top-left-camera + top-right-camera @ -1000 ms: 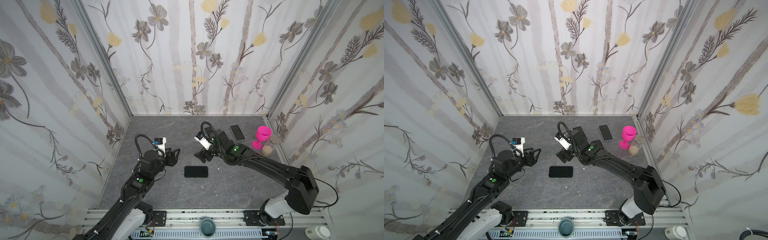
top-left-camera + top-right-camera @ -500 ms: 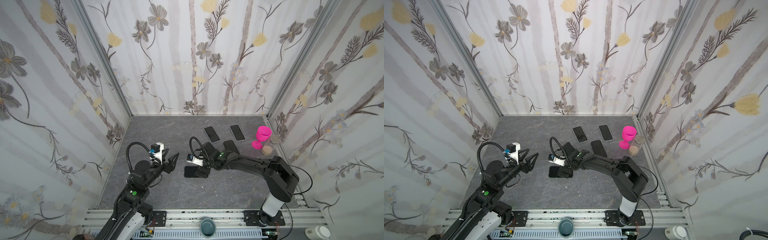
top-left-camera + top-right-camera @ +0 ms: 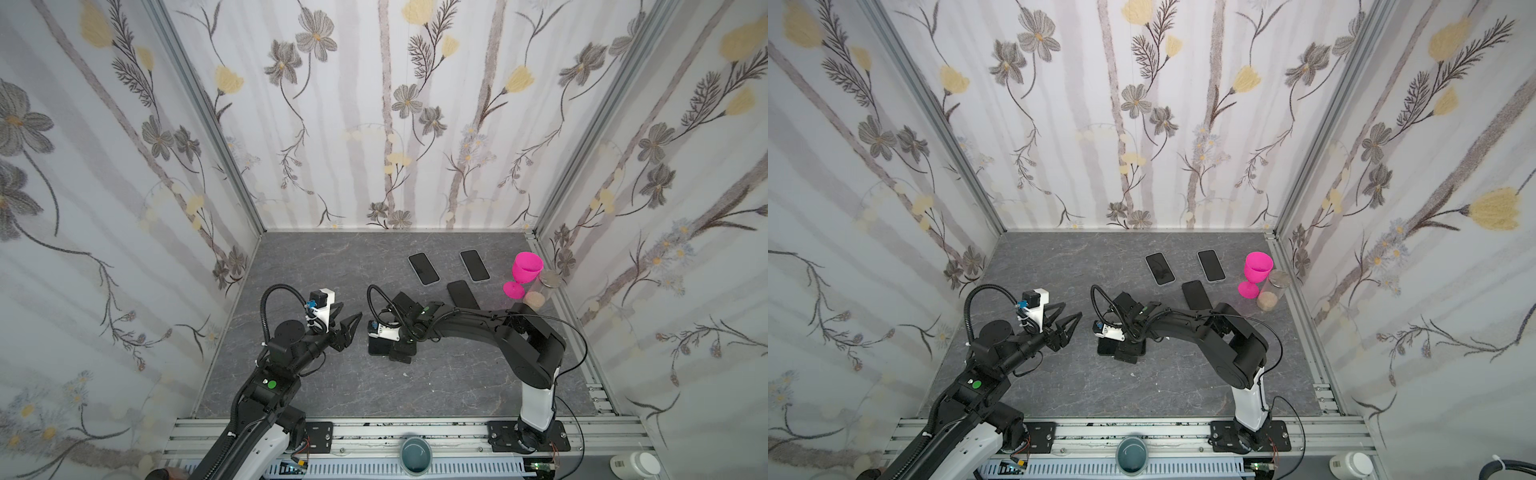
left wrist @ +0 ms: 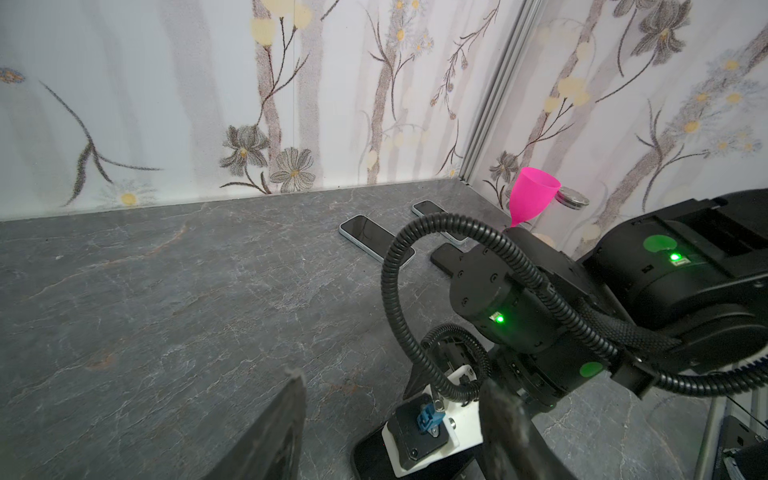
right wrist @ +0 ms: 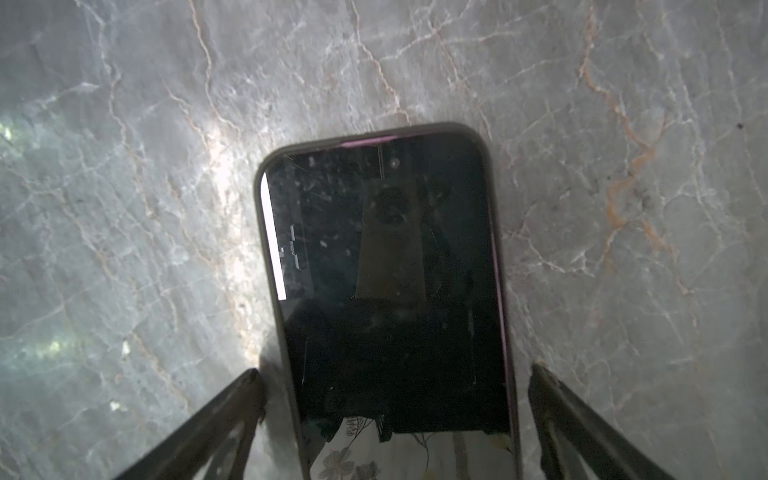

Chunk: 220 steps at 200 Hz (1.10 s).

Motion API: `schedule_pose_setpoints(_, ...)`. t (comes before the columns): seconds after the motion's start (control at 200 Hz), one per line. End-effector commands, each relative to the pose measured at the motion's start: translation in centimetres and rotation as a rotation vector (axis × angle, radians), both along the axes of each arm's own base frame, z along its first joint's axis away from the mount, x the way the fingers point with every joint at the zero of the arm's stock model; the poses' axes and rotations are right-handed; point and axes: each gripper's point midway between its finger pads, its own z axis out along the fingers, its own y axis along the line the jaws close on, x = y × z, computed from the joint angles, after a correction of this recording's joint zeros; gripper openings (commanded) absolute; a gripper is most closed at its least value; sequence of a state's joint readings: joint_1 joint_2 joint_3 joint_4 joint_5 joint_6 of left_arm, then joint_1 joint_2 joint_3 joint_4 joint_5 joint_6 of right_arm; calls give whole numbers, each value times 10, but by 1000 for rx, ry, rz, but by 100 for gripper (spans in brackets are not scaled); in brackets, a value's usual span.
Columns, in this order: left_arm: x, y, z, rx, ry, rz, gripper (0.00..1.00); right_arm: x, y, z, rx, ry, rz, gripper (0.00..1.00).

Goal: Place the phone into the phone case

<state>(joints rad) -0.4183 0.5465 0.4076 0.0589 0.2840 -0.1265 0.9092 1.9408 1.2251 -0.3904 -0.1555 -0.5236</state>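
1. Right gripper (image 5: 395, 372) has dropped over the phone (image 5: 374, 232), jaws spread either side, gripping nothing.
2. Left gripper (image 3: 349, 313) waits nearby, parted, empty.
3. Phone lies in the phone case (image 5: 365, 139) on the counter (image 5: 124, 208), seemingly seated.

Phone (image 5: 386, 270) lies flat, screen up & dark, glossy w/ dust specks, on the grey marble table (image 5: 124, 208), right under my right pincer (image 5: 395, 370). Phone case (image 5: 424, 129) is a dark matte rim w/ rounded corners round the part I see. A thin pink strip shows inside the rim at the far end & along one long side; can't tell if it's fully seated.
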Motion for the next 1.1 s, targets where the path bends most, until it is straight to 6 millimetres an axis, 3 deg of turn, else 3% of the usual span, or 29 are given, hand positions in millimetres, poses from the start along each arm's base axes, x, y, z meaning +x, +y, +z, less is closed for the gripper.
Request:
schedule_pose_setpoints(0.0,3,5,-3,28,-10,28,64,-6,-25,-19,-141,25,-3,93)
schedule_pose_setpoints(0.25,5,7,-6,32,-2,47,63,-6,-24,-16,-143,32,-10,86)
schedule_pose_setpoints(0.964,23,24,-15,31,56,184,67,-4,-28,-17,-211,48,23,87)
schedule_pose_setpoints(1.094,26,31,-22,13,92,237,67,0,-31,-19,-239,33,8,67)
